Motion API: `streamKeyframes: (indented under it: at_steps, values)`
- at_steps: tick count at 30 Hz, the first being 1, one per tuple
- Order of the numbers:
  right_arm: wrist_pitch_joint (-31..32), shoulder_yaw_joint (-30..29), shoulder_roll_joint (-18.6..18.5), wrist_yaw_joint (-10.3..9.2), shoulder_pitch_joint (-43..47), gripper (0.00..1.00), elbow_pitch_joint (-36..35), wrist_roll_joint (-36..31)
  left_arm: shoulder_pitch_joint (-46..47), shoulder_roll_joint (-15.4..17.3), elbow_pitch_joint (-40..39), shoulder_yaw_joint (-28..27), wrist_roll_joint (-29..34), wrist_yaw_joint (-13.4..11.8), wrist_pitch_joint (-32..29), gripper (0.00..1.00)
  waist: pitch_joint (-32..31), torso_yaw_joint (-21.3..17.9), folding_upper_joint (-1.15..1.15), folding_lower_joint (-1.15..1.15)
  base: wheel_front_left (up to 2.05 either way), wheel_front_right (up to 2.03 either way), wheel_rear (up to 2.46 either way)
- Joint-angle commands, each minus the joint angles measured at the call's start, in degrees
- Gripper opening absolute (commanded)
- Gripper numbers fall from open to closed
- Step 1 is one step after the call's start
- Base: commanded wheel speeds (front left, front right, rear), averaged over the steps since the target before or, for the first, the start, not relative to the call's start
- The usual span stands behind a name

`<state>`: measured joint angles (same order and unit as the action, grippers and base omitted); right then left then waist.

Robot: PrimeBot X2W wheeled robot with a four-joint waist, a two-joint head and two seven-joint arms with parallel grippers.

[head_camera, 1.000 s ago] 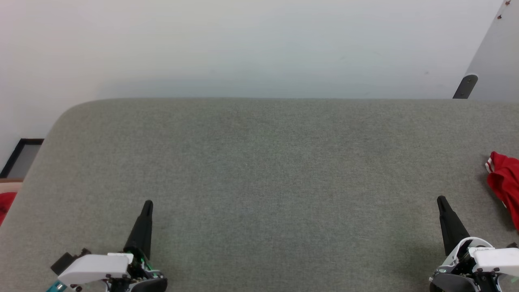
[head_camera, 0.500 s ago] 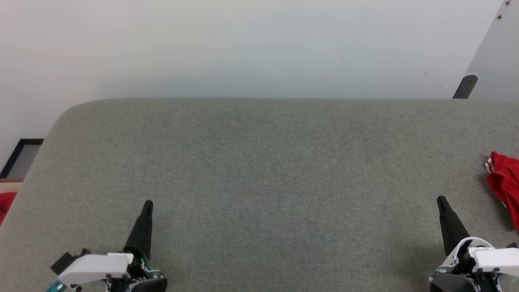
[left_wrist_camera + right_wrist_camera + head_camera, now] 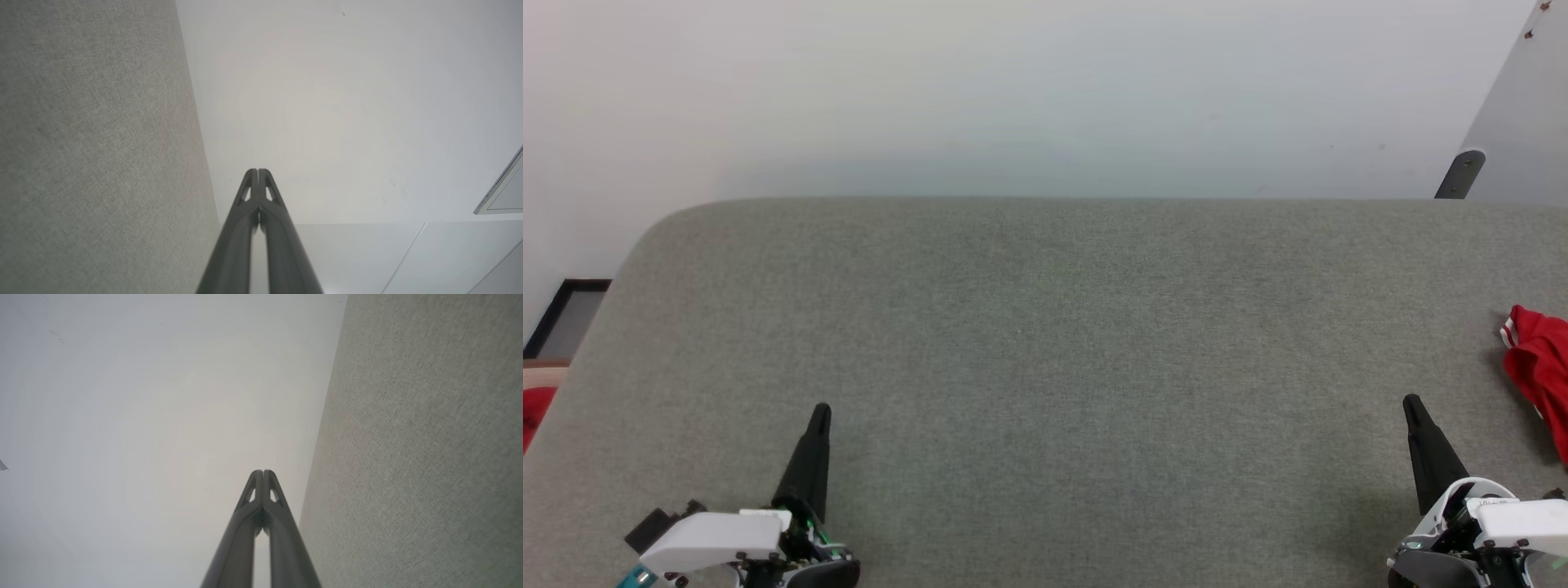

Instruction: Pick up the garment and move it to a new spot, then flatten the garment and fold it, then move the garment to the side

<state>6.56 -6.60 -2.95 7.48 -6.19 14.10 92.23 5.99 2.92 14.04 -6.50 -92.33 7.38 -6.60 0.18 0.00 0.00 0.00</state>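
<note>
The garment, red with thin white stripes at one edge, lies crumpled on the grey fabric table at the far right, cut off by the head view's edge. My right gripper is shut and empty, low over the table, a short way left of the garment and apart from it. At the lower left, my left gripper is shut and empty too, far from the garment. In the left wrist view the left gripper has its fingers pressed together. The right wrist view shows the right gripper closed the same way.
A pale wall stands behind the table's far edge. A grey panel with a black bracket leans at the top right. Off the table's left edge sit a black-framed object and a bit of red cloth.
</note>
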Motion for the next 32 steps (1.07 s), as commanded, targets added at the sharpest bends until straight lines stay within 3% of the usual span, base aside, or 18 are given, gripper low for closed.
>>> streamKeyframes:
  at_steps: [1, 32]
  values:
    - [0.0, 0.1, 0.2, 0.02, -0.2, 0.00, 0.0, 0.3, 0.6, -0.1, 0.1, -0.2, -0.1, 0.2, -0.1, 0.00, 0.0, 0.0, 0.00, 0.00, 0.00, 0.00, 0.00]
    - [0.0, 0.1, 0.2, 0.02, -0.2, 0.00, 0.0, 0.3, 0.6, -0.1, 0.1, -0.2, -0.1, 0.2, -0.2, 0.00, 0.0, 0.0, 0.00, 0.00, 0.00, 0.00, 0.00]
